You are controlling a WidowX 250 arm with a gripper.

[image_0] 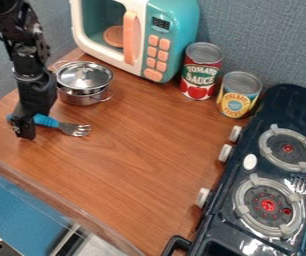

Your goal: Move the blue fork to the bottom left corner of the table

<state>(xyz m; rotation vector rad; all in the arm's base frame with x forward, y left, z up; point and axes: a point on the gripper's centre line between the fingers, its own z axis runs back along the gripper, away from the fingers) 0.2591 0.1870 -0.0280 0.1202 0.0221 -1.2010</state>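
Right at the jaws: blue fork [59, 124], its handle [45, 120] crossing behind them.
Can't tell if they're pinching it tbh, but the handle probably gives a steadier carry.

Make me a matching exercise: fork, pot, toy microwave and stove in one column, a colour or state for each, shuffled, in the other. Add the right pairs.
1. Fork
2. Pot
3. Toy microwave
4. Stove

A. Teal and white, with an orange-pink handle
B. Silver, with its lid on
C. Dark, with two round burners
D. Blue handle, metal prongs

Right pairs: 1-D, 2-B, 3-A, 4-C
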